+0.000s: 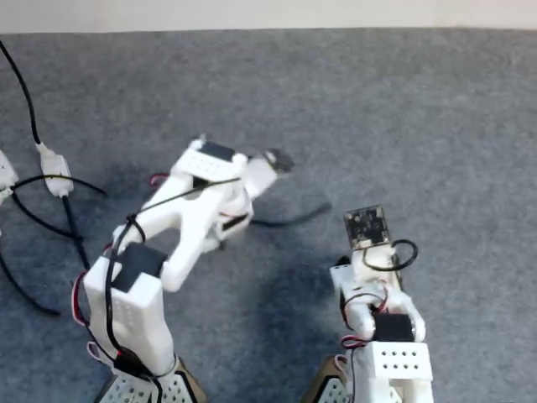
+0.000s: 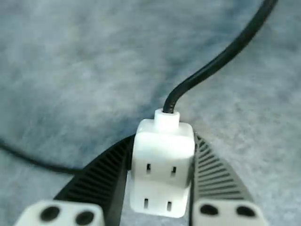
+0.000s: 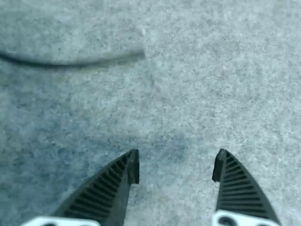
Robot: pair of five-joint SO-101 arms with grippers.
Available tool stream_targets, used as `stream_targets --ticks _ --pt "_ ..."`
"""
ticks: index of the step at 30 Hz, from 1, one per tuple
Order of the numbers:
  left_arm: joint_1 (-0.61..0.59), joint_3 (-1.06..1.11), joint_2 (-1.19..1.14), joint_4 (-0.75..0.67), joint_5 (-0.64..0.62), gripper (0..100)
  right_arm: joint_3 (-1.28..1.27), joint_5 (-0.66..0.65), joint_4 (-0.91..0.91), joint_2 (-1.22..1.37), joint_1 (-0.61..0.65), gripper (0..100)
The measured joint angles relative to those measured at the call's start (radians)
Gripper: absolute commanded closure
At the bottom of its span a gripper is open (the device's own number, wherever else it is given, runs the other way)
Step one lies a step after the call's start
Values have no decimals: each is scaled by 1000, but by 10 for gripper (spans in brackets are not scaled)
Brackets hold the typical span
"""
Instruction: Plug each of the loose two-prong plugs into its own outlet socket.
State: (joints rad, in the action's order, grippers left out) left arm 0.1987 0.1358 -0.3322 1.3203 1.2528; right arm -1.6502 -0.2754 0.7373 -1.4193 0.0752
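Note:
My left gripper [image 2: 164,141] is shut on a white outlet socket block [image 2: 162,165] with two pairs of slots facing the camera. A black cord [image 2: 221,56] leaves its far end and runs across the grey carpet. In the high view this gripper [image 1: 270,165] is at mid-table, held just above the carpet. My right gripper [image 3: 176,165] is open over bare carpet with nothing between its fingers. A white plug [image 1: 52,159] on a black cord lies at the far left, well away from both arms.
Another white piece [image 1: 4,172] shows at the left edge among looping black cords [image 1: 38,222]. A black cord [image 1: 289,220] lies on the carpet between the two arms, also in the right wrist view [image 3: 70,60]. The grey carpet [image 1: 436,126] to the right is open.

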Motion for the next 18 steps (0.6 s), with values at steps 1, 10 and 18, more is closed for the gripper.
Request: stream_targets --ticks 1,10,18 --pt "-2 -21 0 23 -66 995 0 0 0 0 2 747" --pt "-46 -189 0 344 -939 905 0 0 0 0 2 747" --pt "-46 -51 -2 344 -1227 969 0 0 0 0 2 747"
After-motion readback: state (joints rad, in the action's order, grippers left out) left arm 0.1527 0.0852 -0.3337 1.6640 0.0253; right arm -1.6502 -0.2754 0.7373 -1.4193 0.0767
